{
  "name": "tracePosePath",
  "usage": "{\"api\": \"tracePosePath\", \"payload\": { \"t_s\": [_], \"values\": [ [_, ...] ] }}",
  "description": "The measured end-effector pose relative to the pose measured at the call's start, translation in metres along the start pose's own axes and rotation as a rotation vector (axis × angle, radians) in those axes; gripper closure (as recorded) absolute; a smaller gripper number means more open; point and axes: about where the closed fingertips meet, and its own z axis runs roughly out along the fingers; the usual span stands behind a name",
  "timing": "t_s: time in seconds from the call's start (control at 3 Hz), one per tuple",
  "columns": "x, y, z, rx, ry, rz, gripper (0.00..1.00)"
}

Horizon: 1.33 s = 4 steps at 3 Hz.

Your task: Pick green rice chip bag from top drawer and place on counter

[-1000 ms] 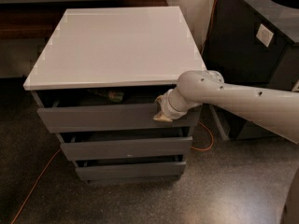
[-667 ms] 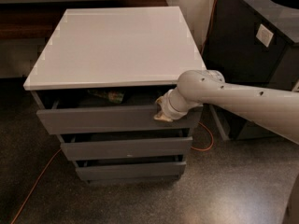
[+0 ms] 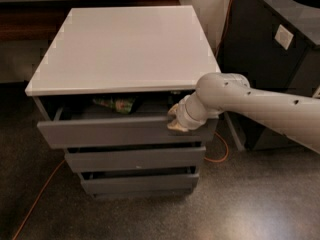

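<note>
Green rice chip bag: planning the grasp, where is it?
The bag lies in the open top drawer, under the counter, left of the gripper at the drawer front.

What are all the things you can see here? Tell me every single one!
counter: one, white-grey, on top of the grey drawers
top drawer: one, grey, right under the counter, pulled partly out
green rice chip bag: one, bright green, inside the top drawer
lower drawers: two, grey, below the top drawer
black cabinet: one, black, right of the drawers
cable: orange, on the floor left and right of the drawers; count unclear
floor: one, dark and speckled, all around
arm: one, pale, reaching in from the right
gripper: one, pale, at the top drawer's front edge, right end
</note>
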Motion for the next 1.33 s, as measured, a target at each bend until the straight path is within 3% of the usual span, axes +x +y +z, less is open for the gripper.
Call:
{"api": "tracePosePath", "payload": {
  "t_s": [1.0,1.33],
  "values": [
    [0.000,0.011,-0.017,0.014,0.006,-0.003,1.00],
    [0.003,0.034,-0.034,0.033,0.022,-0.011,1.00]
  ]
}}
